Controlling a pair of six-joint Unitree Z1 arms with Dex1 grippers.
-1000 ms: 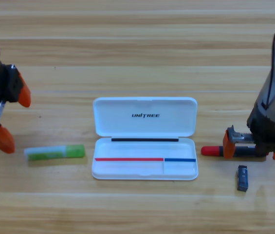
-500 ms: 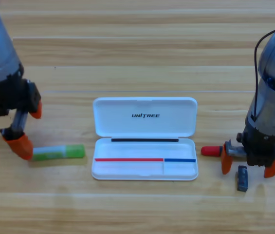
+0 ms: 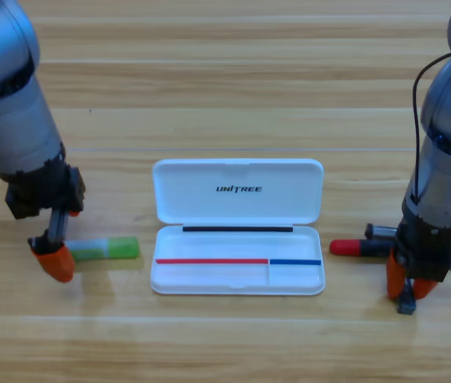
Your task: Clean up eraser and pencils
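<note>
The green pencil (image 3: 107,249) lies on the table left of the white case. My left gripper (image 3: 63,238) points down over its left end and is open, with one orange jaw in front of the pencil and the other behind it. The black pencil with a red end (image 3: 351,247) lies right of the case, and its far part is hidden behind the right arm. My right gripper (image 3: 410,285) points down just in front of it, shut on the eraser (image 3: 405,306). Only the eraser's lower tip shows beneath the jaws.
The white hinged case (image 3: 209,203) printed UNITREE lies open in the middle, its lid tilted back and its tray facing up. The wooden table (image 3: 225,88) runs out on all sides of it.
The left gripper moved right and down onto the green pencil's left end. The right gripper dropped from the black pencil to the eraser, and its jaws drew together on it.
</note>
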